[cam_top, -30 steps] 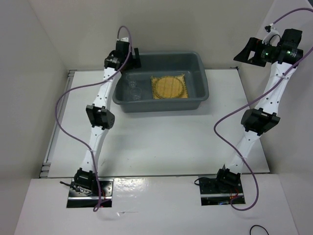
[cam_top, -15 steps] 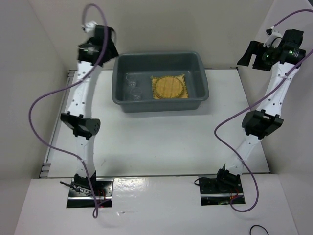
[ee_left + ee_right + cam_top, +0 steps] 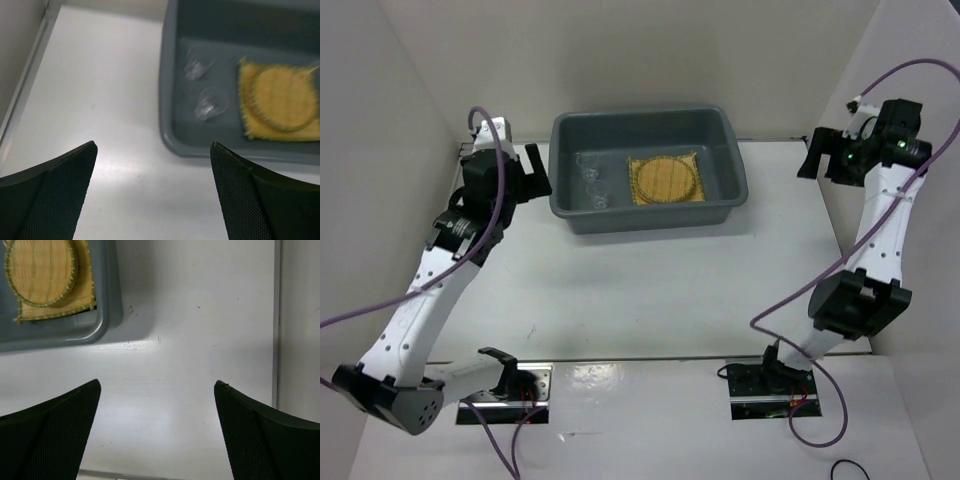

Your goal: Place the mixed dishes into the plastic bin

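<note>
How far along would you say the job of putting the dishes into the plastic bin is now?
It looks essentially done. Two clear glass cups, the yellow bamboo mat and a woven disc on top of it lie inside the grey plastic bin. Nothing is in hand: the left gripper and right gripper are open and empty. No dish shows outside the bin.

Looking down from above & behind the arm bases w/ the top cam, taking in the table and plastic bin from afar. Peering down closer w/ the left wrist cam, past its fingers, at the bin's left end. Facing down w/ the right wrist cam over the bin's right corner, sharing the woven disc w/ both other views.
</note>
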`<action>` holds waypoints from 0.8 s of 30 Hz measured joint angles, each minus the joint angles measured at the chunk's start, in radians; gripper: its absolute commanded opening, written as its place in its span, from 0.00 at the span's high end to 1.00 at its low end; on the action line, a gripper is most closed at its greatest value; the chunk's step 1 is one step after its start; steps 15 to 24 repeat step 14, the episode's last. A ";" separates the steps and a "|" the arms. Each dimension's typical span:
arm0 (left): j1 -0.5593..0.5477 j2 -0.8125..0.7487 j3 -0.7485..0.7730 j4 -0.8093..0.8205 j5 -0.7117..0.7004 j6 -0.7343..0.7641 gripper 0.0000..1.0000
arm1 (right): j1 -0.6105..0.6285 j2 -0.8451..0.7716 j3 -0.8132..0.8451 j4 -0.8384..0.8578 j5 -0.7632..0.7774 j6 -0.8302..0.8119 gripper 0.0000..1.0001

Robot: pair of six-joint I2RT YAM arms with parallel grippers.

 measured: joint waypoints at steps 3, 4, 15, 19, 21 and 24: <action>-0.012 -0.090 -0.017 0.097 0.035 0.037 0.00 | 0.063 -0.173 -0.266 0.092 0.068 -0.008 0.02; -0.014 -0.090 -0.028 0.115 0.043 0.053 0.00 | 0.087 -0.221 -0.333 0.106 0.078 -0.010 0.02; -0.024 -0.036 -0.206 0.134 0.069 0.113 0.00 | 0.103 -0.389 -0.552 0.224 0.120 -0.032 0.02; -0.024 -0.036 -0.206 0.134 0.069 0.113 0.00 | 0.103 -0.389 -0.552 0.224 0.120 -0.032 0.02; -0.024 -0.036 -0.206 0.134 0.069 0.113 0.00 | 0.103 -0.389 -0.552 0.224 0.120 -0.032 0.02; -0.024 -0.036 -0.206 0.134 0.069 0.113 0.00 | 0.103 -0.389 -0.552 0.224 0.120 -0.032 0.02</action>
